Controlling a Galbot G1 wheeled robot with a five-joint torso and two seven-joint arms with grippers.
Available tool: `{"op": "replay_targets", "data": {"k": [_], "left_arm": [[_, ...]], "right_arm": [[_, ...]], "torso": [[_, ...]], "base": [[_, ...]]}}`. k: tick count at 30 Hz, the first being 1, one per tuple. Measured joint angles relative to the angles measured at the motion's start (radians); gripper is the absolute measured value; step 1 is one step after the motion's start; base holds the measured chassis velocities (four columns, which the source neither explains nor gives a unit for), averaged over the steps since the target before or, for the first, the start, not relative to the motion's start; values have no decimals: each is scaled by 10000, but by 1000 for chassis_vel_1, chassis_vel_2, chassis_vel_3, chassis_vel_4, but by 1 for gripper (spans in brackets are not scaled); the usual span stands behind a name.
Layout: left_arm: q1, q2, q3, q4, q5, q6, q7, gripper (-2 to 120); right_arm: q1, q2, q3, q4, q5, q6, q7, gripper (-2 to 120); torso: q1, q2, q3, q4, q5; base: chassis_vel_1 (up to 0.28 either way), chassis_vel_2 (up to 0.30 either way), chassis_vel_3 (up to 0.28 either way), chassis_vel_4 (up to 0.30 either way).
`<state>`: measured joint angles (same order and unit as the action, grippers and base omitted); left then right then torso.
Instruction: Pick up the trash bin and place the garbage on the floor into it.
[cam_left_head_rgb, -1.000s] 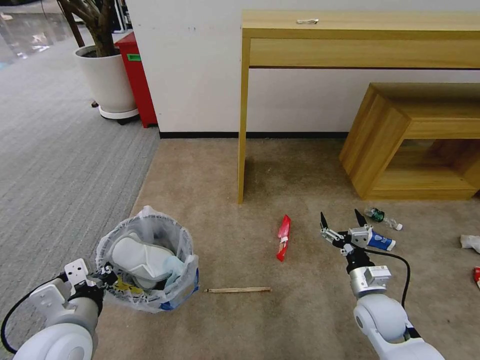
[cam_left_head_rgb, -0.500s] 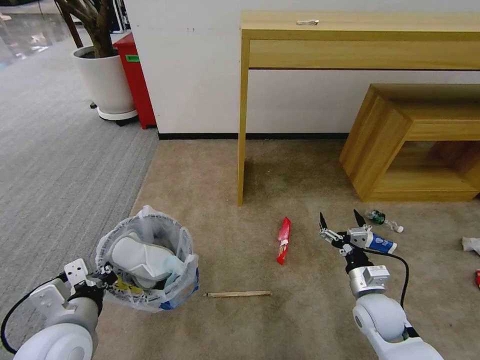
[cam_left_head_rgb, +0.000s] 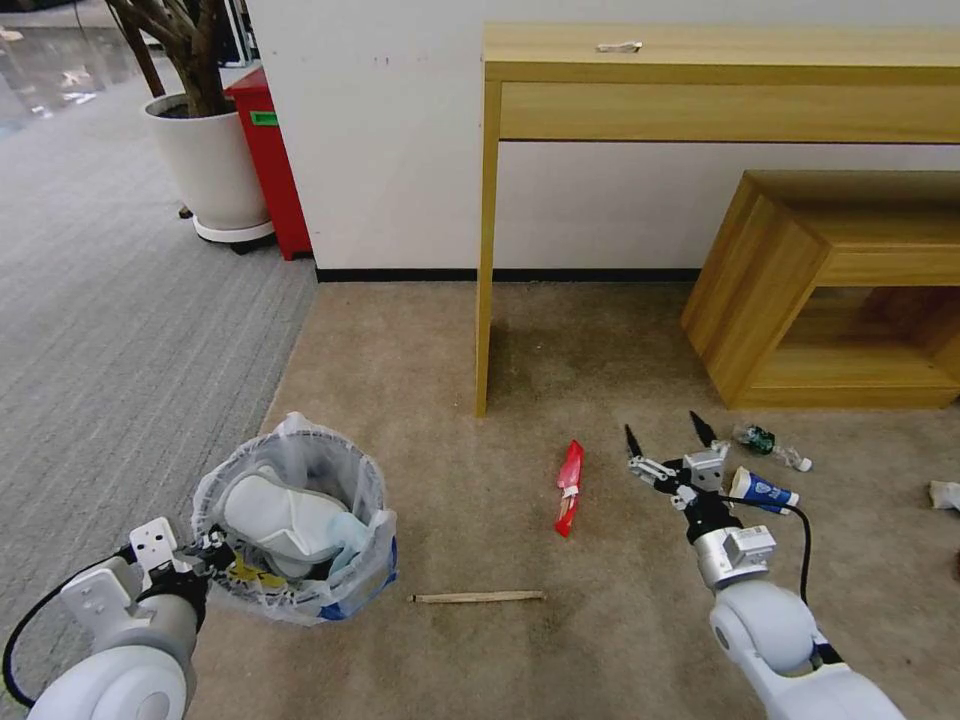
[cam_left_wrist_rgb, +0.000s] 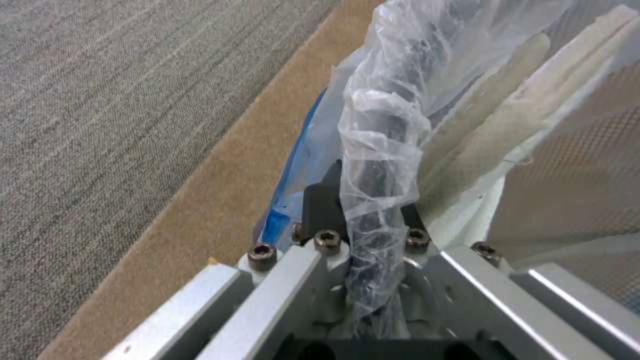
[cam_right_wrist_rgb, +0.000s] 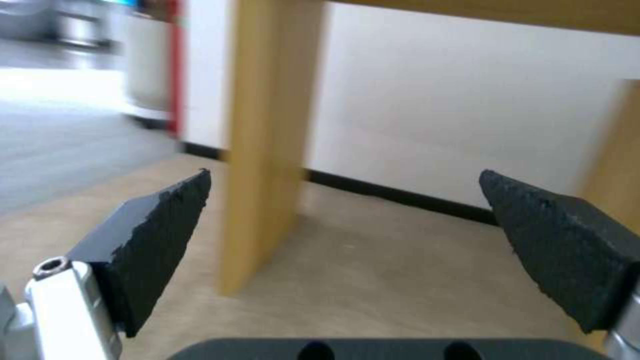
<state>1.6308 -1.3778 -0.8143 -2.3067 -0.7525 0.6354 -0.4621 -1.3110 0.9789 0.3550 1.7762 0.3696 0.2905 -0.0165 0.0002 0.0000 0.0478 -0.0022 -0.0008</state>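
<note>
**Bin held at lower left, right jaws wide over the litter**

At the lower left of the head view the left gripper (cam_left_head_rgb: 205, 552) reaches up-frame from its elbow, its jaws clamped on the bagged rim of the bin (cam_left_head_rgb: 300, 520); the left wrist view shows the crinkled bag (cam_left_wrist_rgb: 380, 150) pinched between them. A white slipper (cam_left_head_rgb: 285, 520) lies inside the bin. The bin sits over the floor (cam_left_head_rgb: 420, 400) close to the edge of the grey carpet (cam_left_head_rgb: 120, 330).

At lower right the right gripper (cam_left_head_rgb: 670, 445) points up-frame from a raised forearm, jaws spread wide and empty. A stick (cam_left_head_rgb: 478, 597) lies low in the frame between the two arms. A red wrapper (cam_left_head_rgb: 569, 487) lies just left of the right gripper, a blue-white cup (cam_left_head_rgb: 765, 490) just right of it, a tiny bottle (cam_left_head_rgb: 770, 445) beyond that. Open carpet stretches between bin and wrapper.

Farther up, the counter leg (cam_left_head_rgb: 486, 250) stands mid-frame, a low wooden shelf (cam_left_head_rgb: 830, 290) at the right.
</note>
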Motion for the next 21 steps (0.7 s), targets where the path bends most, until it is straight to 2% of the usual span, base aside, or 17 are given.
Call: {"op": "replay_targets", "data": {"k": [1,3,4,6,7,10,11,14,21], "left_arm": [[-3,-30,52,23,60,-4,8,0],[-11,-51,114,44,131,-8,15,0],[-11,-51,114,44,131,-8,15,0],[-13,-61,200,124,253,-19,26,0],[-13,-61,200,124,253,-19,26,0],[-14,-99,266,195,360,-33,48,0],[-14,-99,266,195,360,-33,48,0],[-19,-165,347,268,500,-48,84,0],[-84,-263,389,387,615,-60,105,0]], "right_arm": [[66,-280,-135,31,349,131,-658,100],[130,-564,-321,70,708,241,-1303,100],[130,-564,-321,70,708,241,-1303,100],[489,-1223,-776,-17,1158,755,-2450,100],[489,-1223,-776,-17,1158,755,-2450,100],[914,-1726,-1117,-273,1532,1127,-3526,100],[914,-1726,-1117,-273,1532,1127,-3526,100],[1356,-2341,-1676,-570,1760,1480,-4361,100],[1928,-3391,-2728,-918,1830,1896,-5222,100]], "torso": [[0,0,0,0,1],[0,0,0,0,1],[0,0,0,0,1],[0,0,0,0,2],[0,0,0,0,2],[-1,0,0,0,2],[-1,0,0,0,2],[0,0,1,0,1],[0,0,1,0,0]], "base": [[0,0,0,0],[0,0,0,0],[0,0,0,0],[0,0,0,0],[0,0,0,0],[0,0,0,0],[0,0,0,0],[0,0,0,0],[0,0,0,0]]}}
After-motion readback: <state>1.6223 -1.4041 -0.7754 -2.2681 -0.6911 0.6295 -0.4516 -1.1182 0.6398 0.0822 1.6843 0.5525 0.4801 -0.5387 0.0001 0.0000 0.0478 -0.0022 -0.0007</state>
